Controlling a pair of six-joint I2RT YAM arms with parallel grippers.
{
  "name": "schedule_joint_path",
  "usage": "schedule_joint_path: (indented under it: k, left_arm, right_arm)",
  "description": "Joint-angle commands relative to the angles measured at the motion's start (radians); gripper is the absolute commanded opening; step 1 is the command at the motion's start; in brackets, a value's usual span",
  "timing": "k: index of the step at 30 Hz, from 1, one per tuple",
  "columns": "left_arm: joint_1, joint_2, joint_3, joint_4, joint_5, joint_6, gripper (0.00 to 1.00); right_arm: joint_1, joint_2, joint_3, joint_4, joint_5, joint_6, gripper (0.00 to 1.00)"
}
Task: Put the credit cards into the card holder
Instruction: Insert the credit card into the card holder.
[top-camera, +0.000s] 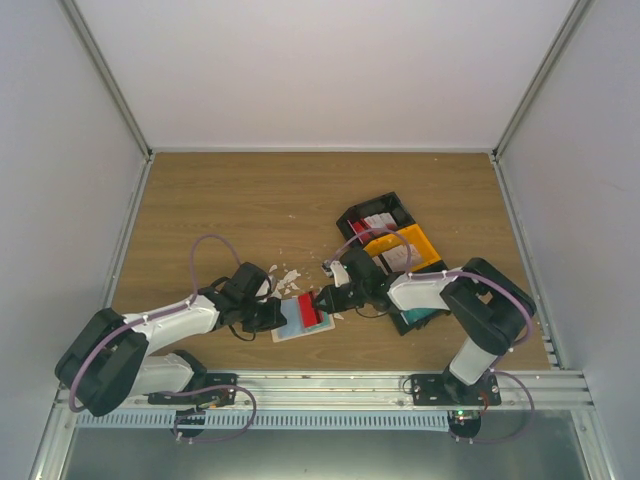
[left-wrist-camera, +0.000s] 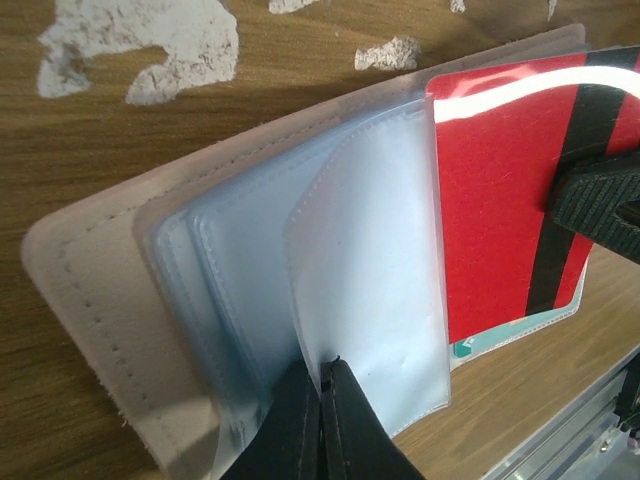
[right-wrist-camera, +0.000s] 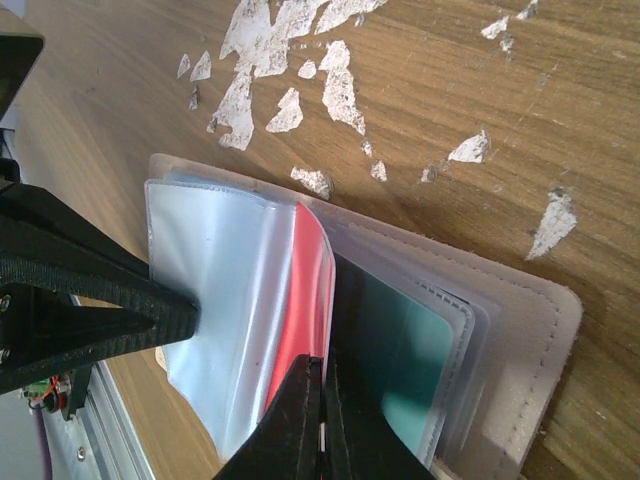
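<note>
The beige card holder (top-camera: 290, 331) lies open on the wood between both arms, its clear sleeves fanned out. My left gripper (left-wrist-camera: 323, 368) is shut on the edge of one clear sleeve (left-wrist-camera: 370, 290) and holds it up. My right gripper (right-wrist-camera: 322, 368) is shut on the edge of a red card (right-wrist-camera: 305, 300) with a dark stripe. That card's far edge sits at the mouth of the lifted sleeve. A teal card (right-wrist-camera: 425, 345) rests inside a sleeve behind it. In the top view, the left gripper (top-camera: 274, 315) and the right gripper (top-camera: 323, 300) meet over the holder.
White crumbly scraps (right-wrist-camera: 270, 70) lie scattered on the wood just beyond the holder. A black bin (top-camera: 377, 215) with more cards and a yellow bin (top-camera: 402, 246) stand behind the right arm. The metal rail (top-camera: 330, 385) runs along the near edge.
</note>
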Motion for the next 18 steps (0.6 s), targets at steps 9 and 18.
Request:
schedule_joint_path:
  k: [9, 18]
  left_arm:
    - [0.004, -0.022, 0.021, -0.185, -0.171, 0.003, 0.00]
    - [0.005, -0.018, 0.024, -0.253, -0.209, -0.016, 0.00]
  right_arm:
    - [0.013, 0.043, -0.022, -0.062, 0.100, 0.016, 0.01]
    - [0.011, 0.028, -0.022, -0.075, 0.133, 0.026, 0.01]
